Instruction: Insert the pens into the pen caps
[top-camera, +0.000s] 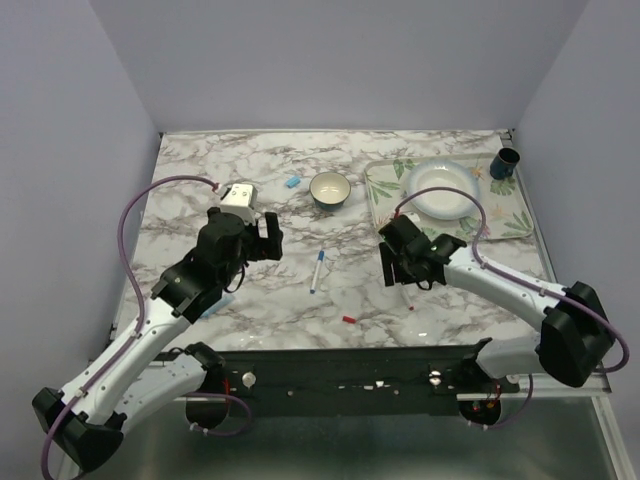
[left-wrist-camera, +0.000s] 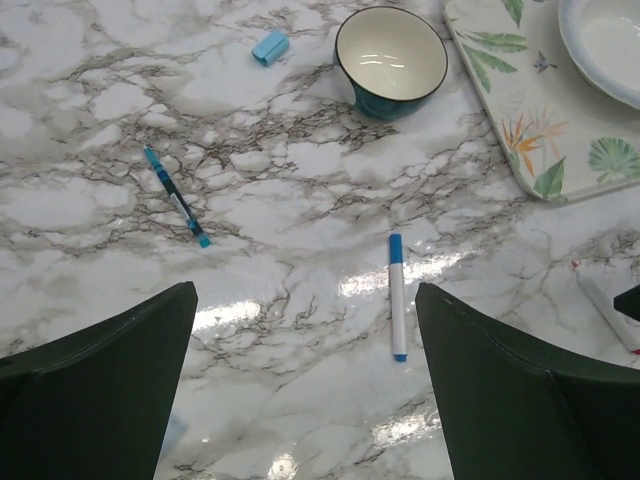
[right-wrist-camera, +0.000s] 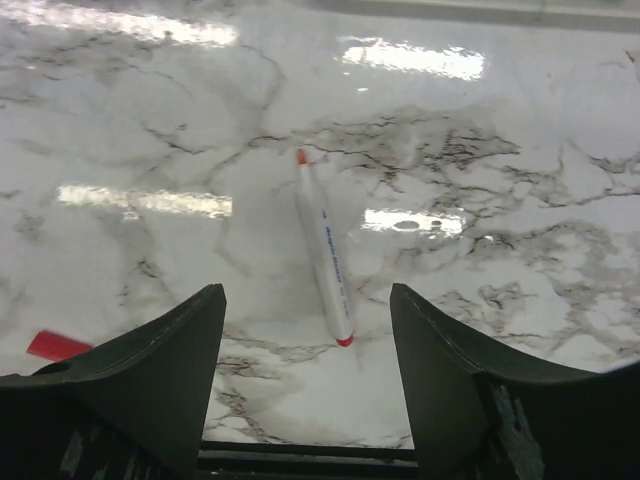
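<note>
A white pen with blue ends (top-camera: 318, 270) lies mid-table; in the left wrist view (left-wrist-camera: 397, 295) it lies just inside the right finger. A thin teal pen (left-wrist-camera: 176, 197) lies further left. A blue cap (top-camera: 293, 182) (left-wrist-camera: 270, 46) lies near the bowl. A red-tipped white pen (right-wrist-camera: 325, 258) (top-camera: 408, 297) lies below my right gripper (top-camera: 400, 265) (right-wrist-camera: 305, 330), which is open and empty above it. A red cap (top-camera: 349, 320) (right-wrist-camera: 58, 346) lies to its left. My left gripper (top-camera: 265, 240) (left-wrist-camera: 305, 330) is open and empty above the table.
A teal bowl (top-camera: 330, 190) (left-wrist-camera: 390, 60) stands at the back middle. A floral tray (top-camera: 510, 222) (left-wrist-camera: 520, 110) with a white plate (top-camera: 440, 188) is at the back right. A dark blue cup (top-camera: 505, 163) stands in the back right corner.
</note>
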